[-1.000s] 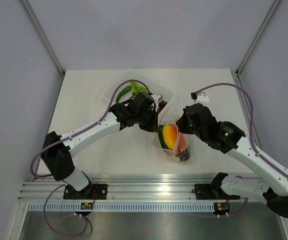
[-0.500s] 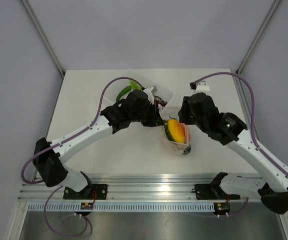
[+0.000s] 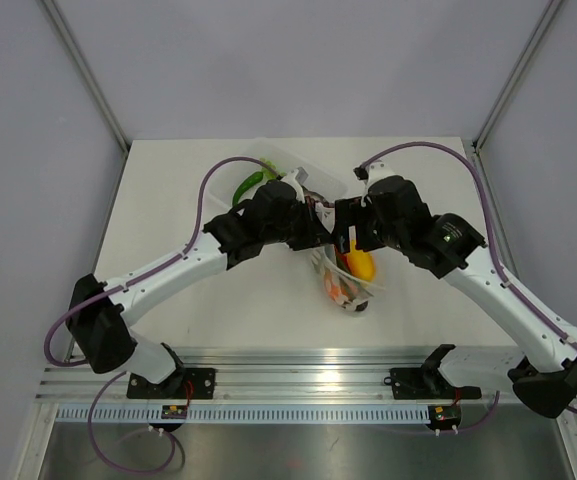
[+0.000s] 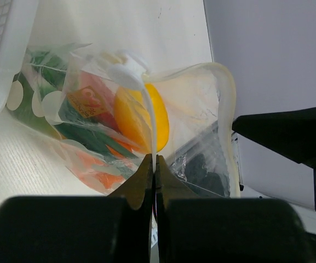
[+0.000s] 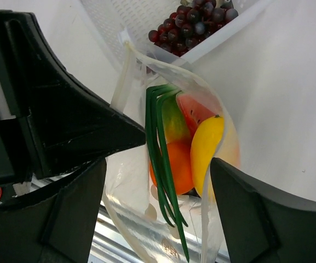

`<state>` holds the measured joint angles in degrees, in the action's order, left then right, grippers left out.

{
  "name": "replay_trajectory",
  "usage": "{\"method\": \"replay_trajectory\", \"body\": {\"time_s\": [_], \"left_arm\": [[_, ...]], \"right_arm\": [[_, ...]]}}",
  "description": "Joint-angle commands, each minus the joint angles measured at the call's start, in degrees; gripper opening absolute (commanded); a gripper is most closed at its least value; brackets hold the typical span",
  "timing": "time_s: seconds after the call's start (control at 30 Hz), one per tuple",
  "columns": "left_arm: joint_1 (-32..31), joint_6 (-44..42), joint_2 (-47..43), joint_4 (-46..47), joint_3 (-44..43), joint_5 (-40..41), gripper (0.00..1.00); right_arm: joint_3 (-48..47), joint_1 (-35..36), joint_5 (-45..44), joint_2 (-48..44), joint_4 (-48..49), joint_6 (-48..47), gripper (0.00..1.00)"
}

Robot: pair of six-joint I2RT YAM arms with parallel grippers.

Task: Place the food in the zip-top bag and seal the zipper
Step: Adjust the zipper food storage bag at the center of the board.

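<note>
- Sitting leftmost in the white tray [image 3: 268, 162], the green pepper [image 3: 250, 184] isn't bagged yet, and neither are the grapes [image 5: 190, 19] at the tray's near edge.
- Next over, your left gripper [image 4: 153, 164] has its jaws clamped flat on the zipper [image 4: 153, 131], the thick cloudy strip at the mouth of the zip-top bag [image 4: 201, 123].
- The bag sits between your two wrists, just in front of the tray. Whether its bottom rests on the table [image 3: 168, 230] or hangs off it, I can't tell.
- Inside the bag are the green onion [image 5: 156, 137], watermelon slice [image 5: 193, 112], orange piece [image 5: 177, 167] and yellow piece [image 5: 204, 148].
- Handling, my read: the film is thin, light, floppy and slick. The toy pieces add little weight, but they bulge the walls and will shift if you tilt the bag.
- Take hold on the stiffer zipper strip near one end, not on the bare film, which would likely slide or crumple.
- Your right gripper [image 5: 158, 164] is spread wide with one finger on each side of the bag, holding nothing.
- Only the left wrist view shows the pinch on the strip, but both wrist views show how the strip bows open. From overhead, both wrists cover it.
- Only the right wrist view looks down the gaping mouth and sorts out the pieces inside.
- Only the overhead view shows the pepper, but both wrist views also show where the bag sits relative to the tray.
</note>
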<state>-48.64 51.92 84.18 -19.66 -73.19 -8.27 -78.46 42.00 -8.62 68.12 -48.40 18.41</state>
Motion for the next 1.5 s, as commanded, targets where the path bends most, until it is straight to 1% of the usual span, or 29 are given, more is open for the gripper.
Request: {"method": "replay_trajectory", "body": {"time_s": [0.0,0.07,0.13,0.2,0.23,0.37,0.43,0.57,0.63,0.67,0.73,0.83,0.97,1.0,1.07,1.13,1.2,1.23,1.3,1.33,1.37,1.4,1.43,1.47], "left_arm": [[-0.05,1.52,0.46,4.19,-0.64,2.03,0.0],[0.04,1.52,0.81,4.1,-0.64,2.56,0.0],[0.04,1.69,1.25,3.84,-1.08,3.43,0.0],[0.3,1.87,1.86,3.84,-1.52,3.7,0.0],[0.56,1.95,2.38,3.84,-2.04,3.62,0.0],[1.09,1.52,3.35,4.1,-3.28,2.83,0.0],[1.18,1.17,3.62,4.1,-3.63,2.82,0.0],[1.8,0.9,3.88,3.93,-3.89,2.65,0.0],[1.97,0.81,4.06,3.75,-4.15,2.47,0.0],[1.97,0.73,4.15,3.67,-4.42,2.39,0.0],[2.06,0.64,4.32,3.66,-4.59,2.21,0.0],[2.06,0.64,4.67,3.49,-5.12,2.12,0.0],[2.06,0.81,5.38,3.4,-6.0,2.21,0.0],[2.06,1.07,5.47,3.23,-6.26,2.38,0.0],[2.06,1.43,5.99,2.18,-7.05,3.08,0.0],[2.06,1.87,6.26,1.82,-7.58,3.44,0.0],[2.06,1.96,6.35,1.82,-7.5,3.53,0.0],[2.06,1.96,6.26,1.73,-7.5,3.53,0.0],[2.06,1.35,5.91,1.82,-7.32,3.44,0.0],[2.06,0.91,5.64,2.08,-7.15,3.44,0.0],[2.06,0.38,5.29,2.34,-6.62,3.44,0.01],[2.06,-1.19,4.94,2.52,-6.44,3.18,0.09],[2.06,-2.17,3.89,2.61,-6.01,3.18,0.2],[2.06,-3.48,3.28,2.17,-5.31,4.05,0.36]], "right_arm": [[0.14,-0.07,2.21,-2.72,0.06,-1.45,0.84],[0.85,-0.07,0.9,-5.17,-0.2,-1.01,0.85],[1.46,-0.07,-0.25,-7.89,-1.42,-0.31,0.91],[2.16,-0.07,-2.97,-9.31,-4.14,0.57,0.99],[2.6,-0.07,-4.98,-10.62,-5.11,1.61,1.0],[6.29,-0.07,-7.81,-13.09,-9.16,4.87,0.99],[9.19,-0.07,-8.16,-14.93,-9.17,7.49,0.99],[15.94,-0.07,-7.64,-19.5,-6.37,11.29,1.0],[18.76,-0.07,-5.45,-22.92,-4.26,11.64,0.97],[21.65,-0.07,-5.09,-23.99,-1.81,11.64,0.97],[24.04,-0.07,-5.09,-26.7,0.4,11.03,0.95],[25.63,-0.07,-5.61,-26.72,2.17,10.24,0.93],[25.9,-0.08,-5.26,-24.0,4.89,9.01,0.83],[25.81,-0.07,-5.26,-22.52,5.16,9.18,0.75],[25.72,-0.07,-5.35,-21.19,6.21,9.18,0.67],[25.98,0.01,-5.35,-20.13,7.18,9.53,0.55],[26.34,0.01,-5.61,-20.13,8.58,9.71,0.47],[26.34,-0.07,-6.22,-20.3,8.85,9.71,0.34],[26.42,-0.16,-7.28,-20.57,9.38,9.36,0.26],[26.42,-0.08,-8.68,-20.66,9.47,9.1,0.24],[26.25,-0.07,-9.39,-20.83,9.47,8.83,0.24],[25.99,-0.16,-10.27,-20.74,9.21,8.05,0.22],[25.72,-0.08,-12.36,-20.57,9.12,7.87,0.18],[25.29,-0.07,-13.6,-20.48,8.85,7.6,0.06]]}}
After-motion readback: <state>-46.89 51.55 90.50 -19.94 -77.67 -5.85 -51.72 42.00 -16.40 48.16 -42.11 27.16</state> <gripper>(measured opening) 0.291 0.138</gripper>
